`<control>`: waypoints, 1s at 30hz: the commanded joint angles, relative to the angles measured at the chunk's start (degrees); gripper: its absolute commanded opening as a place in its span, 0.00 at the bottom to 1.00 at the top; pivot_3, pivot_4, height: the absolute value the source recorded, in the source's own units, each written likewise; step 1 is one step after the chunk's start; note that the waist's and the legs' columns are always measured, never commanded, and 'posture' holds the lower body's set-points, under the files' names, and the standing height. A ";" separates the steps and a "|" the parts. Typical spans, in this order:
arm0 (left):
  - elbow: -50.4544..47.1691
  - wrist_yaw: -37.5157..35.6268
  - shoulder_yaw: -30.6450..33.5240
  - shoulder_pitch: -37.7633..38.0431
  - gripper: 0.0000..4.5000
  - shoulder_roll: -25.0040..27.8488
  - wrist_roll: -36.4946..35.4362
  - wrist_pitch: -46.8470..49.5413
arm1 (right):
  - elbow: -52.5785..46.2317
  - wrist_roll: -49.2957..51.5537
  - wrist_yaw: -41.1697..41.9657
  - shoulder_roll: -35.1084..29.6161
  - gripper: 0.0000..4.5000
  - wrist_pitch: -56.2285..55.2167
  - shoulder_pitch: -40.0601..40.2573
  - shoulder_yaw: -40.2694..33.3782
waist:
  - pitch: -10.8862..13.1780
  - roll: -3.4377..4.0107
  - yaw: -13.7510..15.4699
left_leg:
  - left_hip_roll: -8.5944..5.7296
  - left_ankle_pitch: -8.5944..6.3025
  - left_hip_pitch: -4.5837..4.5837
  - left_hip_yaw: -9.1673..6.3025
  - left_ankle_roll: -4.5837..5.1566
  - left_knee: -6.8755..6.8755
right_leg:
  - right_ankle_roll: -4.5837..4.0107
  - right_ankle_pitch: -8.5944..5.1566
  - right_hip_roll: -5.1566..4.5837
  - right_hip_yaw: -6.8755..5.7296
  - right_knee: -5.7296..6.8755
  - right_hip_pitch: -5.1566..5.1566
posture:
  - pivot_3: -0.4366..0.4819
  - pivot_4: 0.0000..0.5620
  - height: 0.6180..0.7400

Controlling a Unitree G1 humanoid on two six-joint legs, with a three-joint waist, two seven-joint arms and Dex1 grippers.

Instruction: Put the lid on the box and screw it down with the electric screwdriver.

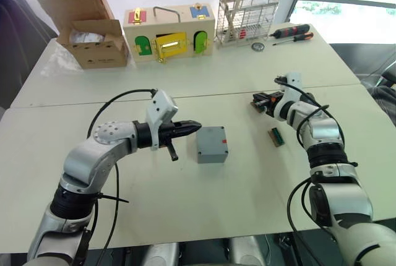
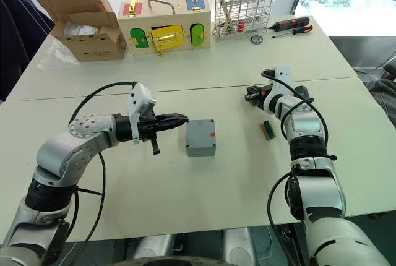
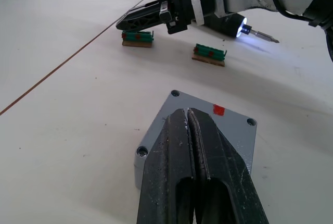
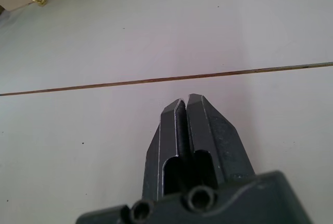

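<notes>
- The box (image 1: 212,145) is seen near the middle of the white tabletop (image 1: 185,210), with the lid (image 3: 208,127) already laid on top; a small red mark is visible on it and screw holes at the corners.
- The left claw (image 1: 193,126) is held just beside the box, its two black fingers pressed together and nothing gripped between them; from the head views it cannot be told whether the tips touch the box.
- In the left wrist view the shut fingers (image 3: 195,166) are shown above the lid, pointing across it.
- The right claw (image 3: 125,24) is seen well apart from the box, fingers closed, low over the tabletop.
- The electric screwdriver (image 3: 234,25) is shown in the left wrist view beside the right arm, its lit tip and metal bit visible; how it is held cannot be told.
- Two small green-and-brown parts (image 3: 209,54) lie near the right claw.
- A wooden latch box (image 1: 168,33) stands at the far edge.
</notes>
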 commanded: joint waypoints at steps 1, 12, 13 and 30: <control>-0.57 0.10 0.65 -0.19 0.00 -0.01 -0.13 -1.21 | -1.99 0.55 -0.03 -0.84 0.01 -0.53 -0.99 -1.43 | 0.00 0.00 0.01 | 0.00 0.00 0.00 0.00 0.00 0.00 | 0.00 0.00 0.00 0.00 0.00 0.00 | 0.48 0.27 0.95; -0.11 -0.11 0.44 -0.32 0.00 -0.20 -0.16 -1.51 | -8.21 2.53 0.74 -1.99 0.01 3.67 -0.60 -2.88 | 0.00 0.00 0.01 | 0.00 0.00 0.00 0.00 0.00 0.00 | 0.00 0.00 0.00 0.00 0.00 0.00 | 0.48 0.27 0.95; -0.05 -0.14 0.41 -0.35 0.00 -0.22 -0.15 -1.54 | -8.52 2.60 0.70 -2.01 0.01 3.92 -0.55 -2.88 | 0.00 0.00 0.02 | 0.00 0.00 0.00 0.00 0.00 0.00 | 0.00 0.00 0.00 0.00 0.00 0.00 | 0.48 0.27 0.95; -6.14 -5.43 2.83 5.01 0.00 10.84 -2.72 0.62 | -54.56 21.98 17.86 -7.37 0.01 21.79 17.99 3.29 | 0.01 0.01 0.18 | 0.04 -0.06 0.01 -0.06 0.11 -0.06 | 0.01 -0.01 0.01 -0.01 -0.01 0.01 | 0.48 0.27 0.95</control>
